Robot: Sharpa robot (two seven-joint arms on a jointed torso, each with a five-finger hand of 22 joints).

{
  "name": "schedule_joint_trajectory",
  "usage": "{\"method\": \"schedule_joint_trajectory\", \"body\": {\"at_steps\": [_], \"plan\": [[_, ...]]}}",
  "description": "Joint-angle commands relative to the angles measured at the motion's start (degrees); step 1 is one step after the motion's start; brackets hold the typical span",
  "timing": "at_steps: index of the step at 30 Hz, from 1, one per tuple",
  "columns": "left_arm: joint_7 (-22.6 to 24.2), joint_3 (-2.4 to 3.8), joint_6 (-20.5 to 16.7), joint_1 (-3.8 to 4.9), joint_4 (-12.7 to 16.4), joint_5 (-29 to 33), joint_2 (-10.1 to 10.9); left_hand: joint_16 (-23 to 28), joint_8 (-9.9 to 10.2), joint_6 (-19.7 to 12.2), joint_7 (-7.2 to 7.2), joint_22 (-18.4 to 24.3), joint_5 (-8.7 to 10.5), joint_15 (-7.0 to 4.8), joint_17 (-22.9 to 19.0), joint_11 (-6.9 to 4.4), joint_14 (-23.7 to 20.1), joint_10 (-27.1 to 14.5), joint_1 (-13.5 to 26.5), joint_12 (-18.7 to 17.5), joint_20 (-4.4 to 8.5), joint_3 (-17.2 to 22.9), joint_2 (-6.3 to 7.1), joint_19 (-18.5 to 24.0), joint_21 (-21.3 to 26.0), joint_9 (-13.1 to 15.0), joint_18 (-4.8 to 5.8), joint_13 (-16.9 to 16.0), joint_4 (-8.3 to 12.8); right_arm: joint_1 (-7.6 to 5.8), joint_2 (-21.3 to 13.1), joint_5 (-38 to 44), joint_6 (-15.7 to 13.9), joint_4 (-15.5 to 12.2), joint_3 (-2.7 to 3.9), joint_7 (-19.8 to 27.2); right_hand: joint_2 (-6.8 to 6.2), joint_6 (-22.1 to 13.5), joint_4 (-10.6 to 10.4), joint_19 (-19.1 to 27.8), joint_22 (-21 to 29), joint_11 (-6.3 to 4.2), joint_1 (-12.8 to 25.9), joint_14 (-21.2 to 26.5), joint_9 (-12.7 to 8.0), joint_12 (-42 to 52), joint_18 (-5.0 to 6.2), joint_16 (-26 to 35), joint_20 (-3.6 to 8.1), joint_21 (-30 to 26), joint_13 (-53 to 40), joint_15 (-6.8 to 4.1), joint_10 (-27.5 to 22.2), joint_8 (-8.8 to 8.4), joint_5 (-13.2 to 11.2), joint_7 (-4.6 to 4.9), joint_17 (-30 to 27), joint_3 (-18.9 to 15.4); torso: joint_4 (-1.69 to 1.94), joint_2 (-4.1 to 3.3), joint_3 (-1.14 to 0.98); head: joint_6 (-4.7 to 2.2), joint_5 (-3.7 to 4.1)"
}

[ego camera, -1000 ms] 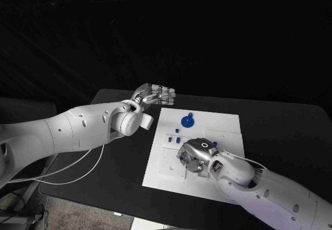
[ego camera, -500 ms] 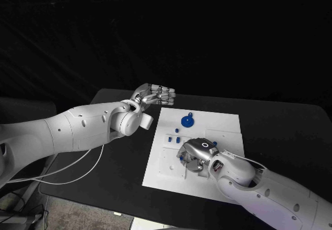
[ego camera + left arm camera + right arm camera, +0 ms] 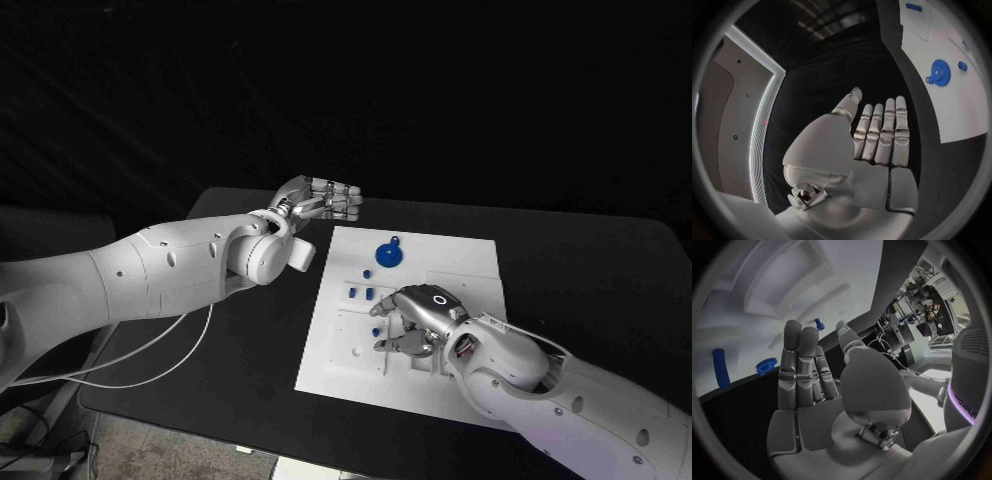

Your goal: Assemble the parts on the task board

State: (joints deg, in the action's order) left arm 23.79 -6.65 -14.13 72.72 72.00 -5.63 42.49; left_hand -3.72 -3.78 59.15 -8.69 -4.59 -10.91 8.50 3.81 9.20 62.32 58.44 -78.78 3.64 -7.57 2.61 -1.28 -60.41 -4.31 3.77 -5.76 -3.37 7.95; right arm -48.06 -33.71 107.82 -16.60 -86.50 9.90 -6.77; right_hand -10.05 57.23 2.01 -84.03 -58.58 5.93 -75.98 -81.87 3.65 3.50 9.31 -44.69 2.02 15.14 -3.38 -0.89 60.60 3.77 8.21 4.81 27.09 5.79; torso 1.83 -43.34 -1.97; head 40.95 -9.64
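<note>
R hand (image 3: 415, 318) hovers low over board (image 3: 469, 262) mid, fingers straight, side by side, holding nothing; L hand (image 3: 323, 198) flat, empty off board; approach small parts (image 3: 361, 292) slow, pinch one squarely.

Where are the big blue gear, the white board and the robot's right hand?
blue gear (image 3: 391, 254), head view, on its round face.
task board (image 3: 469, 262), head view, on a bare far part.
right hand (image 3: 415, 318), head view, on its back.
</note>
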Motion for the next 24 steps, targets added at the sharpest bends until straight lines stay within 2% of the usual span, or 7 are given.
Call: {"method": "schedule_joint_trajectory", "body": {"at_steps": [1, 4, 7, 9, 12, 17, 24], "plan": [[0.2, 0.04, 0.8, 0.06, 0.0, 0.2, 0.0, 0.2, 0.2, -0.3, 0.13, 0.0, -0.06, 0.01, -0.1, 0.03, -0.5, -0.3, 0.1, -0.1, -0.09, -0.3, -0.38, -0.2, -0.2, 0.0, 0.05, 0.0, 0.0, -0.04, -0.8, -4.1, -2.5, -1.2, 0.93, 1.6, 0.07, 0.3, -1.6, -2.0, 0.1, -0.16, -1.0, 0.0, 0.0, 0.3, 0.8, -0.2, -0.3, -0.1, 0.0, 0.2, -0.1, -0.17, 0.0, 0.25, 0.0, -0.5, -0.03, 0.0, -0.05, -0.18, 0.34], [0.2, 0.03, 0.8, 0.06, 0.0, 0.2, 0.1, 0.2, 0.2, -0.3, 0.13, 0.0, -0.06, 0.01, -0.1, 0.03, -0.5, -0.3, 0.1, -0.1, -0.09, -0.3, -0.38, -0.2, -0.2, 0.0, 0.05, 0.0, 0.0, -0.27, -1.8, -5.8, -1.7, -2.3, 2.2, 1.8, 0.85, 1.1, 0.0, -2.1, 0.0, -0.36, -0.7, -0.3, -0.1, 0.2, 0.64, -0.5, -0.09, 0.6, 0.0, 0.02, 0.7, -0.22, 0.0, 0.46, 0.1, 0.6, -0.07, 0.02, -0.01, -0.35, 0.48], [0.2, 0.03, 0.8, 0.06, 0.0, 0.2, 0.1, 0.2, 0.2, -0.3, 0.13, 0.0, -0.06, 0.01, -0.1, 0.03, -0.5, -0.3, 0.1, -0.1, -0.09, -0.3, -0.38, -0.2, -0.2, 0.0, 0.05, 0.0, 0.0, -0.87, -3.5, -7.8, 1.2, -3.5, 4.2, 1.5, 2.87, 2.2, 2.3, -2.4, -0.9, -1.24, 0.4, -1.3, -0.1, 0.4, 0.52, -1.6, 0.6, 2.6, 0.1, -0.72, 3.7, -0.22, 0.0, 1.4, 0.8, 1.3, -0.07, 0.03, 0.01, -0.57, 0.77], [0.2, 0.03, 0.9, 0.06, 0.0, 0.2, 0.1, 0.2, 0.2, -0.3, 0.12, 0.1, -0.09, 0.0, -0.1, 0.03, -0.5, -0.3, 0.0, -0.1, -0.1, -0.3, -0.37, -0.2, -0.2, 0.0, 0.03, 0.0, 0.0, -1.59, -4.8, -8.8, 3.3, -3.9, 4.95, 1.4, 4.2, 2.6, 3.9, -2.4, -2.1, -1.42, 1.6, -1.6, -0.1, 0.2, 0.34, -3.1, 0.95, 5.1, 0.0, -0.91, 5.8, -0.2, 0.0, 2.27, 2.0, 0.8, -0.08, 0.03, 0.01, -0.69, 0.84], [0.2, 0.03, 0.9, 0.06, 0.0, 0.2, 0.2, 0.2, 0.2, -0.3, 0.12, 0.1, -0.09, 0.0, -0.1, 0.03, -0.5, -0.3, 0.0, -0.1, -0.1, -0.3, -0.37, -0.2, -0.2, 0.0, 0.03, 0.0, 0.0, -2.85, -6.5, -9.6, 5.9, -4.2, 5.6, 1.3, 5.78, 3.5, 6.8, -2.1, -3.5, -1.26, 2.7, -1.0, -0.1, 0.2, 0.29, -4.5, 0.78, 7.7, 0.0, -0.74, 5.5, -0.2, 0.5, 2.49, 2.9, 0.5, -0.06, 0.01, 0.0, -0.83, 1.14], [0.2, 0.02, 0.9, 0.06, 0.0, 0.2, 0.3, 0.2, 0.2, -0.3, 0.12, 0.1, -0.09, 0.0, -0.1, 0.03, -0.5, -0.3, 0.0, -0.1, -0.1, -0.3, -0.37, -0.2, -0.2, 0.0, 0.03, 0.0, 0.0, -4.72, -9.2, -8.1, 9.6, -4.2, 6.15, -0.6, 4.91, 2.0, 7.7, -2.0, -3.5, -0.92, 3.2, -0.9, -0.1, 0.1, 0.5, -4.7, 0.63, 7.4, 0.0, -0.52, 4.6, -0.2, 3.0, 2.92, 2.8, -0.7, -0.08, 0.02, 0.03, -0.88, 1.37], [0.2, 0.02, 1.0, 0.06, -0.1, 0.2, 0.2, 0.2, 0.2, -0.2, 0.15, 0.0, -0.11, -0.01, -0.1, -0.01, -0.5, -0.2, 0.0, -0.1, -0.08, -0.3, -0.37, -0.2, -0.2, 0.0, 0.04, 0.0, 0.0, -5.45, -10.7, -2.8, 12.3, -3.9, 6.32, -3.4, 1.95, 2.0, 3.6, -1.8, -2.3, -0.67, 0.7, -0.6, -0.1, 0.2, 0.68, -3.9, 0.25, 5.3, 0.0, -0.24, 2.8, -0.19, 1.7, 2.66, 2.0, -1.5, 0.01, -0.03, -0.08, -0.93, 1.71]]}}
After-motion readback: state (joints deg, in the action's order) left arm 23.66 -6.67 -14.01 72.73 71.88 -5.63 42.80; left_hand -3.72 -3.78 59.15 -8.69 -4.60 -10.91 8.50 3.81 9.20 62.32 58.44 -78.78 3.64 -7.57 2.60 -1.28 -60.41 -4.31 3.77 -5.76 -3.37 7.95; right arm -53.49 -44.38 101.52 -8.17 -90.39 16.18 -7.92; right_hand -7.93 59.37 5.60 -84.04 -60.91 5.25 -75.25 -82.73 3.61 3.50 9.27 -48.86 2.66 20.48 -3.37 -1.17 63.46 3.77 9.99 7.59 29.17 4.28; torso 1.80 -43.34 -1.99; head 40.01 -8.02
